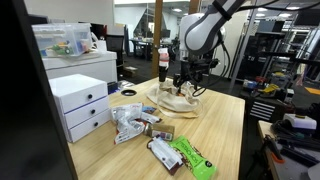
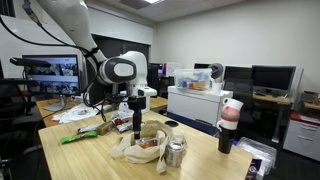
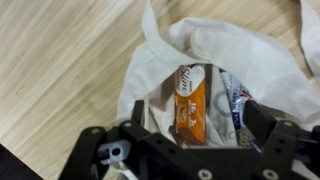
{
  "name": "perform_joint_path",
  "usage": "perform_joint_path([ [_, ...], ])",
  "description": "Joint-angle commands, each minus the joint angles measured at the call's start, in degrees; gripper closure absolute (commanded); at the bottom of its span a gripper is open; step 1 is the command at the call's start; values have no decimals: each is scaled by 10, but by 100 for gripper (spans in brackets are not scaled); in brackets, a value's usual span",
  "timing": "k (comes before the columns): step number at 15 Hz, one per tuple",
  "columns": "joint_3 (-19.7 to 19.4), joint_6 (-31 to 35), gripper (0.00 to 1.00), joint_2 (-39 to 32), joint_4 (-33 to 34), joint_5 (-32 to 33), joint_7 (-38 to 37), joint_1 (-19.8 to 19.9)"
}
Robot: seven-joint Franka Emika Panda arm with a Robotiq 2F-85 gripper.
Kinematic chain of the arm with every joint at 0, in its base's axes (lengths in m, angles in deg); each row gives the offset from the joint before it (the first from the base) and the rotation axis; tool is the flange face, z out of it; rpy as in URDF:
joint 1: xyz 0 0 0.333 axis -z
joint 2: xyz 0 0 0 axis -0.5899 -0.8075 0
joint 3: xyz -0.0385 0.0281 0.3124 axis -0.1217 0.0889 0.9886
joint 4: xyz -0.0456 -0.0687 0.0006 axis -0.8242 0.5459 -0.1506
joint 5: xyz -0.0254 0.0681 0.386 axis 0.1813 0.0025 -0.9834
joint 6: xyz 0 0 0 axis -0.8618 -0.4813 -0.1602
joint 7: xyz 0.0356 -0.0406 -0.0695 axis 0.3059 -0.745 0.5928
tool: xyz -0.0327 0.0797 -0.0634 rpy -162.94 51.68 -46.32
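Observation:
My gripper point(image 3: 195, 120) hangs open just above a white cloth bag point(image 3: 190, 50) lying on the wooden table. Inside the bag's mouth lies an orange snack packet point(image 3: 190, 98), directly between my spread fingers, with a white and blue packet point(image 3: 232, 100) beside it. Nothing is held. In both exterior views the gripper point(image 1: 187, 80) point(image 2: 137, 118) stands over the bag point(image 1: 172, 98) point(image 2: 140, 148), pointing straight down.
Several snack packets point(image 1: 150, 128) and a green one point(image 1: 192, 158) lie on the table near its front. A white drawer unit point(image 1: 80, 103) stands at one side. A can point(image 2: 175, 153), a dark lid point(image 2: 172, 125) and a tall cup point(image 2: 229, 125) are near the bag.

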Motion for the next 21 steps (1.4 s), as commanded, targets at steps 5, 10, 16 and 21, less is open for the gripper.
perform_joint_path([
  [5,-15,97,0,-60,4,-31,-33,12],
  [10,-13,132,0,-72,13,-58,-17,10],
  [16,-10,147,6,-85,38,-70,-17,7],
  [21,2,156,16,-103,42,-76,-12,1],
])
